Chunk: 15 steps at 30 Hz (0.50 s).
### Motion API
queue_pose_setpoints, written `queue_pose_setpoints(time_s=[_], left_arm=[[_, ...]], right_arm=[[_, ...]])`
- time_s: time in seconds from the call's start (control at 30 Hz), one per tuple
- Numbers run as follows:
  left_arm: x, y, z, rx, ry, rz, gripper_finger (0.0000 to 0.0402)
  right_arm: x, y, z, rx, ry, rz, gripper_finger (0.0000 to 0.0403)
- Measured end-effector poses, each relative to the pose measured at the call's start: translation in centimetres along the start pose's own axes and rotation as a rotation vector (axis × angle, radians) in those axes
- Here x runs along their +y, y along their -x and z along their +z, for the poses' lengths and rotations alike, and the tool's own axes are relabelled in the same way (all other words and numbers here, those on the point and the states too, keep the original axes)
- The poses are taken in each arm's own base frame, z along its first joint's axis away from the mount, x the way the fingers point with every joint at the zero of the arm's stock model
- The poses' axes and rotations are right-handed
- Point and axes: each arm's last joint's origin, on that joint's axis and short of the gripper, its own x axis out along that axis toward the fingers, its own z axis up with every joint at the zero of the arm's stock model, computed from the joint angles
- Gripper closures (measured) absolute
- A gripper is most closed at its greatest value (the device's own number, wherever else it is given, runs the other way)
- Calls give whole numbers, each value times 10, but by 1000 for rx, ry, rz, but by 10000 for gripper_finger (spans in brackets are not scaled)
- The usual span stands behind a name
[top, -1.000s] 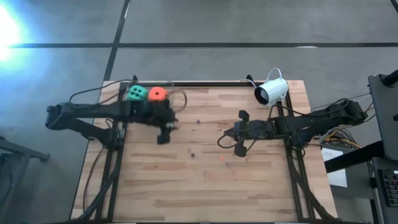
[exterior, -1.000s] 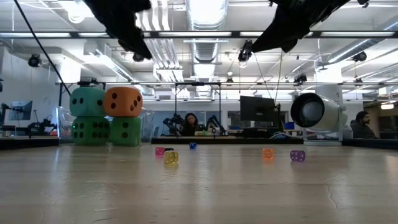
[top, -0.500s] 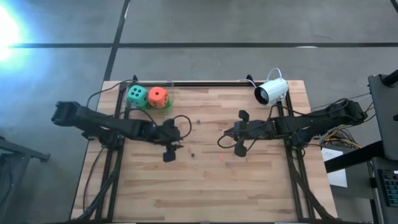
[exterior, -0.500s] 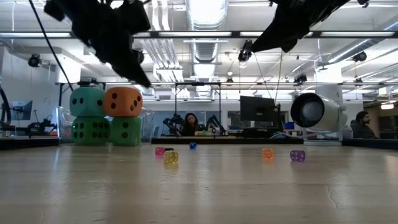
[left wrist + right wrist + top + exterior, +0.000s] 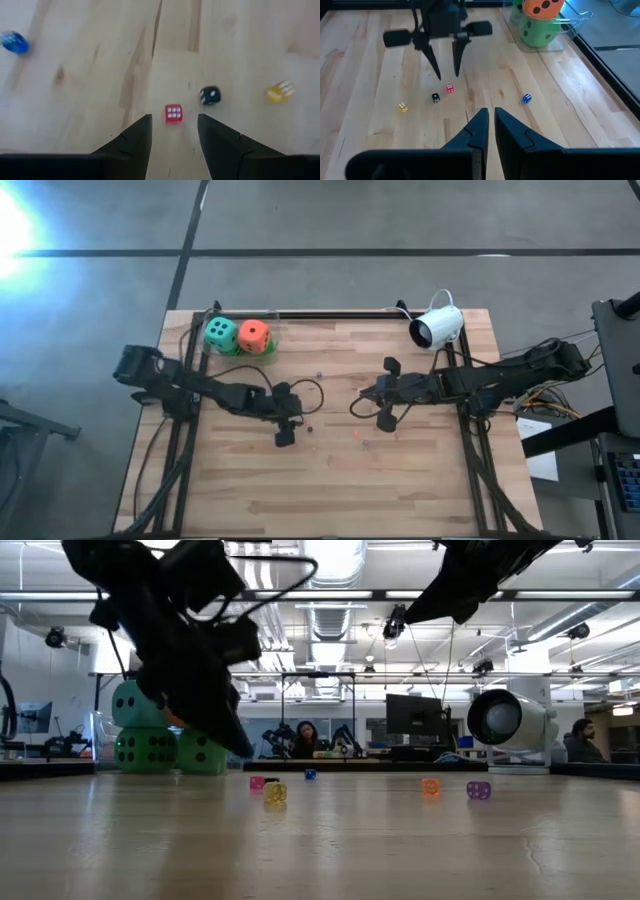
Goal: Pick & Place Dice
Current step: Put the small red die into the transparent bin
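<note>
Dice [image 5: 238, 337] stacked at desk [image 5: 330, 470] far-left corner: teal and orange-red on top, green beneath; cubes, no long axis. High view hides green pair; low view shows them [image 5: 147, 747]. Left claw [image 5: 447, 75] mid-desk, fingers parted, empty, above tiny red die [image 5: 173, 113]. Right claw [image 5: 490, 119] near centre, nearly closed, empty.

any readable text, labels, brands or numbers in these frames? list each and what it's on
No words, brands or printed numbers can be read in any view.
Pips only: the small red die shows six on its top face; the small black die shows more than one.
orange-red die: dark pips, cut off by the picture's edge, no count.
monitor in the room behind: too small to read.
</note>
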Motion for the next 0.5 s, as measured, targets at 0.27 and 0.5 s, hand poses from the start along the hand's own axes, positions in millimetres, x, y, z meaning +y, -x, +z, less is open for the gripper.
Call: queue_pose_setpoints(time_s=[0.27, 0.5], left_arm=[[-1, -17, -4, 10, 1, 1, 238], [-2, -18, -1, -24, 5, -7, 238]], right_arm=[[0, 0, 0, -1, 0, 1, 376], [0, 0, 0, -2, 0, 1, 376]])
